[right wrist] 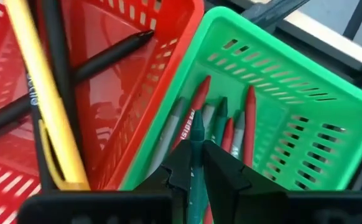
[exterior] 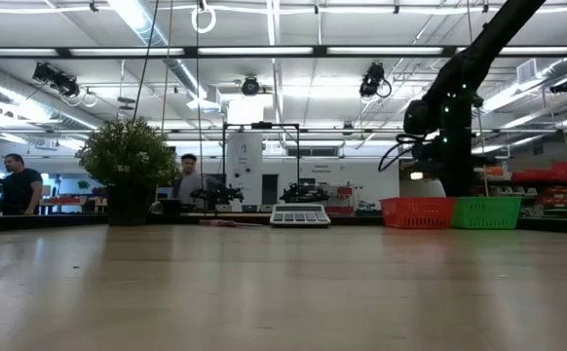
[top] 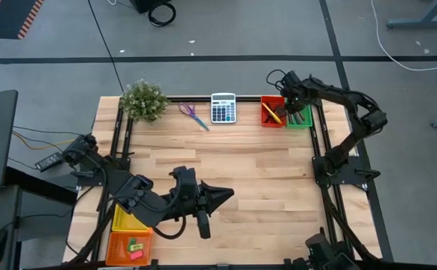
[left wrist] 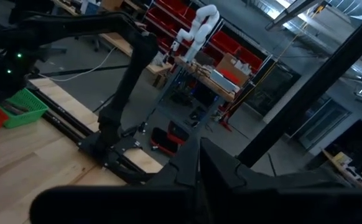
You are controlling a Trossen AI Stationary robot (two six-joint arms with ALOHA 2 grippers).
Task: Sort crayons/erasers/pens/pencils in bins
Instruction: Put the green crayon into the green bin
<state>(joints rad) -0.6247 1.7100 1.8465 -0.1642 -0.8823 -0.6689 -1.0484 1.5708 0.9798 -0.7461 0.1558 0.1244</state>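
The sorting looks close to finished, going by how things lie: no loose stick or block shows anywhere on the bare wood of the counter [top: 226, 157], and all four bins already have contents.

At the near left corner sit two bins side by side along the left edge. The orange bin [top: 129, 246], nearest the front, holds the erasers [top: 135, 245] — small green, pink and yellow blocks lying close together. Just behind it the yellow bin [top: 125, 218] is partly hidden by the left arm, so I cannot tell what lies in it. The left gripper [top: 220, 195] hangs over the near middle of the counter, its jaws drawn together on nothing.

Along the far edge, left to right, stand a potted plant [top: 144, 100], purple scissors [top: 193, 115] and a calculator [top: 223, 108] — none of them part of the sort.

At the far right corner the red bin [right wrist: 106, 81] and the green bin [right wrist: 280, 124] touch. The red one holds black pens [right wrist: 109, 53] and a thick yellow pen [right wrist: 44, 93]. The green one holds the crayons [right wrist: 227, 134], red and grey-green, lying lengthwise. The right gripper [right wrist: 196, 163] is poised over the green bin, its jaws nearly closed around a dark green crayon [right wrist: 197, 134] — probably the last piece, and it only needs dropping in.
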